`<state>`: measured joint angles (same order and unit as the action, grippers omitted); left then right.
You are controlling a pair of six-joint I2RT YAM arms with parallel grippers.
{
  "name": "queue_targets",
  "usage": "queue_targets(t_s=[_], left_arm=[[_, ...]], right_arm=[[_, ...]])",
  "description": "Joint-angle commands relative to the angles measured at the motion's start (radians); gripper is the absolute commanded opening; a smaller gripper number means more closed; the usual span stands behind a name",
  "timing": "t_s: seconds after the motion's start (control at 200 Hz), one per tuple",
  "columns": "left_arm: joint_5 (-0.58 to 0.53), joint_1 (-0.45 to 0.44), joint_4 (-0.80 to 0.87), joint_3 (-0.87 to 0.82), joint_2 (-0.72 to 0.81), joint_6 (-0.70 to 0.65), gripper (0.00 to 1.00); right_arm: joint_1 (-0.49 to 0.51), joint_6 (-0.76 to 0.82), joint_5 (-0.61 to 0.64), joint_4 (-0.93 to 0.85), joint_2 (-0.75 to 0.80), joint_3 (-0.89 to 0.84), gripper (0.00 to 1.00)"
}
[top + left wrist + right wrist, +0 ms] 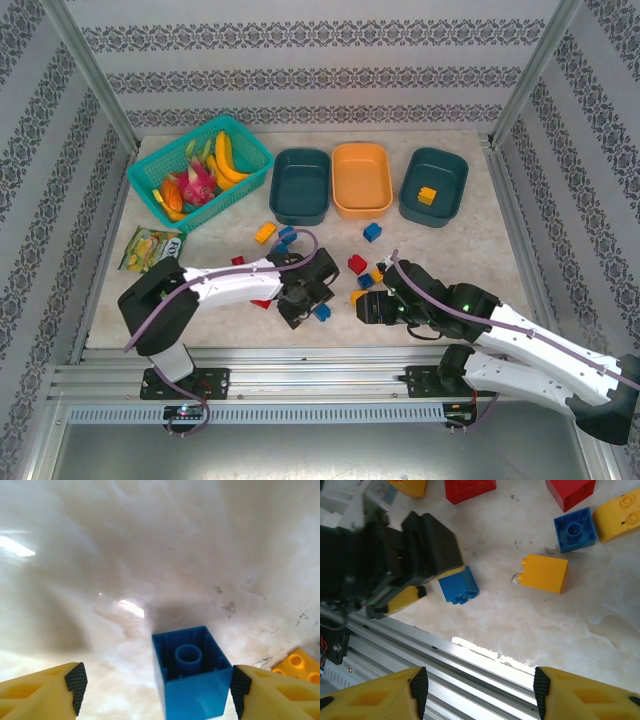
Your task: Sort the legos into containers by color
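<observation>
- Legos (357, 264) are lying scattered over the near middle of the table (470, 250), with red, blue and yellow-orange ones mixed together, between the two arms and the row of tubs.
- One blue lego (321, 312) is sitting close to the near edge, and its hollow underside is facing the left wrist camera (192, 672).
- The left gripper (305, 305) is reaching low around that brick with its jaws spread wide. A gap is showing between the brick and the left pad, so it is gripping nothing.
- The right gripper (477, 690) is hovering above the table, short of the metal rail (485, 652) at the near edge, jaws wide apart and carrying nothing.
- A yellow-orange lego (544, 572) is lying near the blue one but apart from it.
- The containers are standing in a row along the far edge: a dark teal tub (300, 185), an orange tub (361, 178), and a second teal tub (447, 170) holding a single yellow-orange brick (427, 195).
- A lattice basket (235, 135) of toy fruit (195, 185) is occupying the far left corner, with a green packet (150, 247) lying near the left edge.
</observation>
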<state>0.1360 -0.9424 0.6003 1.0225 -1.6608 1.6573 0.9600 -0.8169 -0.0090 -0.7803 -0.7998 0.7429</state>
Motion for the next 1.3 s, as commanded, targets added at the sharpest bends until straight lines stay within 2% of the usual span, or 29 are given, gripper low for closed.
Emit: queue_targets(t_s=[0.0,0.115,0.19,0.265,0.345,0.455,0.565,0.939,1.024,1.084,1.149,1.299], left_arm=[[-0.087,0.012,0.12,-0.057,0.101,0.004,0.79],[-0.145,0.042,0.154,-0.129,0.199,0.031,0.82],[-0.136,0.059,0.093,-0.171,0.229,0.057,0.8],[-0.094,0.06,0.061,-0.122,0.178,0.035,0.81],[-0.041,0.047,0.088,-0.017,0.083,-0.015,0.87],[-0.014,0.004,0.024,-0.002,0.044,0.041,0.89],[0.02,-0.004,-0.008,-0.002,0.009,0.059,0.86],[0.071,-0.009,-0.072,0.049,-0.096,0.049,0.54],[0.072,-0.009,-0.079,0.044,-0.096,0.048,0.4],[0.065,-0.009,-0.08,0.043,-0.092,0.047,0.25],[0.055,-0.006,-0.075,0.052,-0.088,0.034,0.18],[0.015,0.043,0.023,0.163,-0.085,-0.08,0.16]], right_arm=[[0.002,-0.018,0.026,0.0,-0.001,-0.01,0.6],[0.002,-0.02,0.022,0.006,-0.007,-0.007,0.6],[0.002,-0.019,0.019,0.007,-0.01,-0.011,0.6],[0.002,-0.024,0.018,0.012,-0.011,-0.02,0.6],[0.0,-0.024,0.016,0.013,-0.012,-0.021,0.6],[0.0,-0.022,0.018,0.013,-0.01,-0.02,0.6],[-0.002,-0.025,0.027,0.011,-0.003,-0.025,0.6],[-0.014,-0.039,0.033,0.021,0.009,-0.043,0.59],[-0.021,-0.037,0.032,0.016,0.014,-0.045,0.59],[-0.029,-0.036,0.029,0.016,0.016,-0.047,0.58],[-0.039,-0.031,0.026,0.015,0.017,-0.044,0.58],[-0.091,-0.01,0.044,-0.018,0.013,0.021,0.58]])
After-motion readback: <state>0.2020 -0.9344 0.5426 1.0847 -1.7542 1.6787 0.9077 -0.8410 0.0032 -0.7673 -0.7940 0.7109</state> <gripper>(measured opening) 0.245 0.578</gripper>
